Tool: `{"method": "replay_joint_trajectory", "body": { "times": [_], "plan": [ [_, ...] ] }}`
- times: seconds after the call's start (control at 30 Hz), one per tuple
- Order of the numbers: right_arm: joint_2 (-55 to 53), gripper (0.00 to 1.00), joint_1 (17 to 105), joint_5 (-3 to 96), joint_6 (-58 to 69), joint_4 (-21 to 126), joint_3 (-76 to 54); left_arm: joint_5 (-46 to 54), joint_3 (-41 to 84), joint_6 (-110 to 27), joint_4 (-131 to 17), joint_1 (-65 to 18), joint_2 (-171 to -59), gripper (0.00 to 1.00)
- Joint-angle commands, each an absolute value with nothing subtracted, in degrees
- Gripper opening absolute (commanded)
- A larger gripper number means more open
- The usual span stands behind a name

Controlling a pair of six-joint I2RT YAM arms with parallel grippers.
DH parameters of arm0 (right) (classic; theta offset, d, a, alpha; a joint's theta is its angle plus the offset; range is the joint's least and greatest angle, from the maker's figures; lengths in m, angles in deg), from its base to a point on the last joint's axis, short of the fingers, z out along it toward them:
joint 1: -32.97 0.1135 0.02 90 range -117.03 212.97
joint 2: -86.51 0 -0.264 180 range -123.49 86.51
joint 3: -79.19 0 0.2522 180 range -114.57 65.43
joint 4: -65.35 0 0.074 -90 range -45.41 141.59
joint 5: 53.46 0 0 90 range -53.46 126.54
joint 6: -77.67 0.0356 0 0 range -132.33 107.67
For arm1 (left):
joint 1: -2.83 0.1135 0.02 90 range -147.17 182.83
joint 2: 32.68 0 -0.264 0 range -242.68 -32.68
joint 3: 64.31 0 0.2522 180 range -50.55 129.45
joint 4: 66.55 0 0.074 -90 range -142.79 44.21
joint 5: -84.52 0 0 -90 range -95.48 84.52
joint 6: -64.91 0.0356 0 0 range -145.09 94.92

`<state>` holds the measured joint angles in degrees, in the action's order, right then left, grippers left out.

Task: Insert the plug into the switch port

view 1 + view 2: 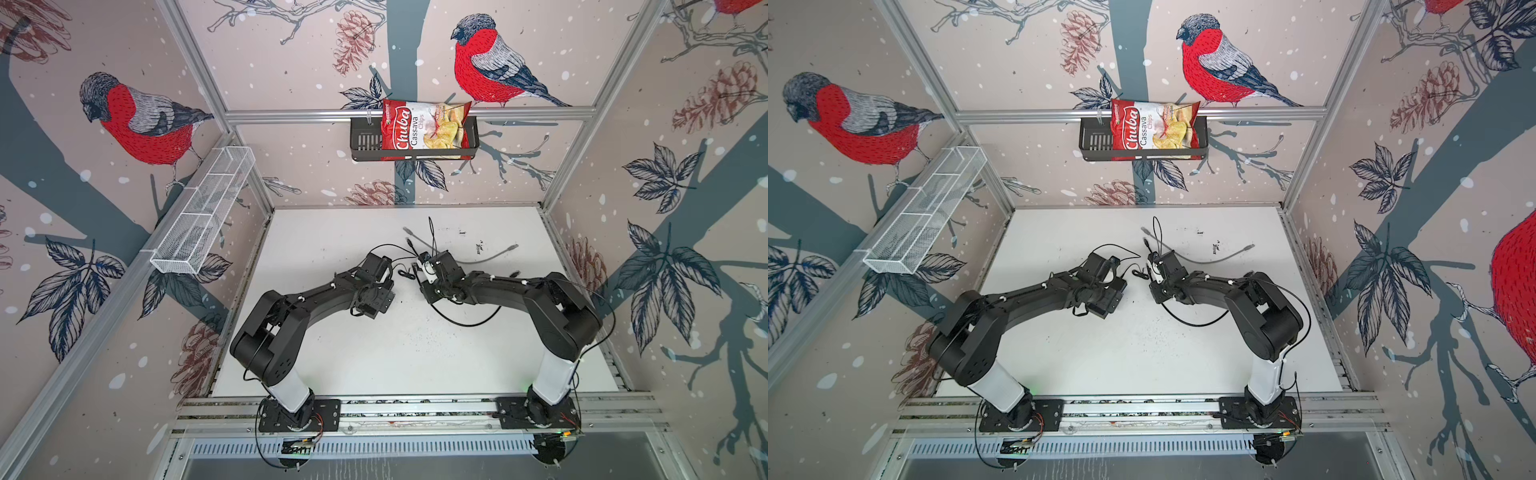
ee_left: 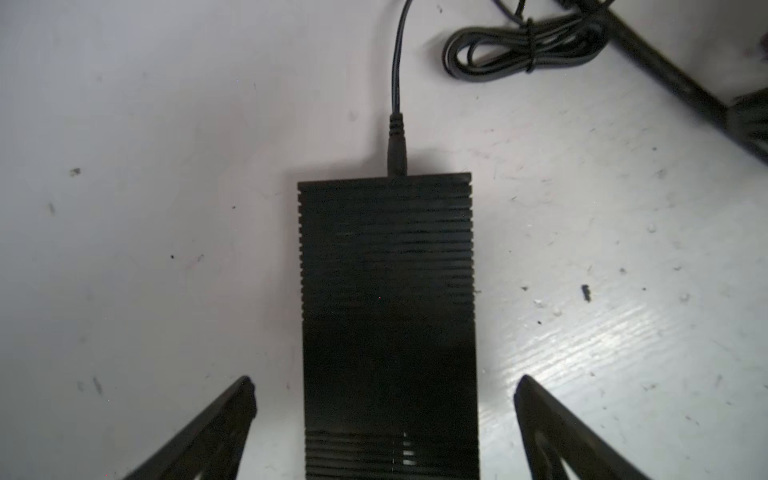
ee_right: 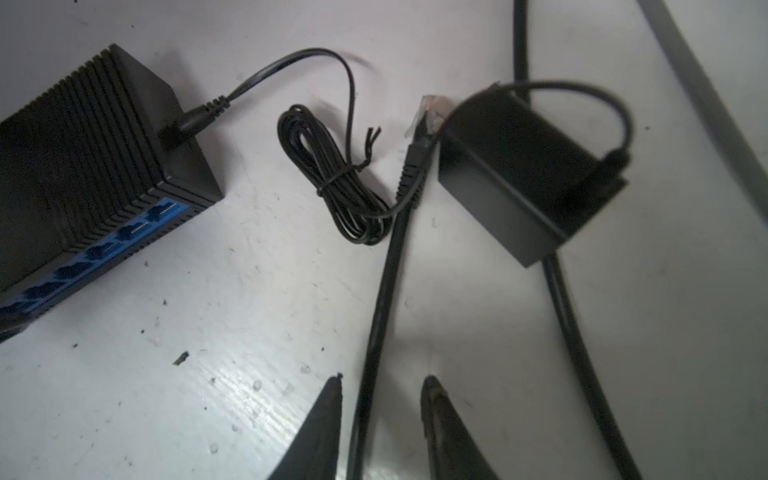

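Far wall = 12.

Left claw: I am holding it wide, fingers astride the switch and touching neither side.

Right claw: I am keeping it narrow. The cable is running between the fingertips with a gap showing, so I am not pinching it yet.

The switch is lying near, at about 9 from the right claw. Its blue port row is facing the right claw's side.

Following the cable out toward roughly 11, the ribbed boot is lying just behind the clear plug. The plug is sitting unplugged, right beside the adapter.

Judgement:
- The plug is looking light and hard, and brittle at the latch.
- The cable is looking springy enough to swing the tip.
- I am aiming to grip at the boot, not the clear shell.
- The switch is probably going to slide, so the left claw should be bracing it.
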<state>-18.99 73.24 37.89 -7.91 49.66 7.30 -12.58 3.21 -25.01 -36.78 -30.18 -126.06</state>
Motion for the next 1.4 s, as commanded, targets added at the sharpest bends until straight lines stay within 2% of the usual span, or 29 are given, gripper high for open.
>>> {"method": "replay_joint_trajectory", "body": {
  "times": [0.0,0.2,0.33,0.47,0.97,1.13,1.37],
  "plan": [
    [-20.1,0.33,73.56,36.14,-8.97,48.01,6.54,-11.83,2.76,-25.33,-40.3,-30.08,-123.96,0.96],
    [-21.04,0.19,73.92,35.73,-9.43,45.85,6.69,-9.31,1.09,-28.12,-45.3,-30.21,-120.11,0.96],
    [-19.86,0.1,74.03,36.61,-9.35,44.99,8.51,-2.32,0.0,-27.91,-48.87,-30.21,-118.3,0.96],
    [-17.92,0.01,74.14,38.2,-9.55,43.85,10.41,-2.14,0.42,-29.13,-49.72,-30.63,-117.76,0.96],
    [-13.25,0.0,73.44,36.9,-5.68,36.34,12.6,-8.52,-0.26,-31.52,-52.47,-34.6,-117.63,0.97],
    [-10.58,0.0,73.13,37.13,-4.34,33.9,13.46,-7.27,-0.81,-32.97,-54.61,-34.61,-117.41,0.97],
    [-5.09,0.0,72.62,44.53,-6.51,34.27,15.21,-4.78,1.59,-35.73,-53.94,-34.6,-119.48,0.96]
  ]
}}
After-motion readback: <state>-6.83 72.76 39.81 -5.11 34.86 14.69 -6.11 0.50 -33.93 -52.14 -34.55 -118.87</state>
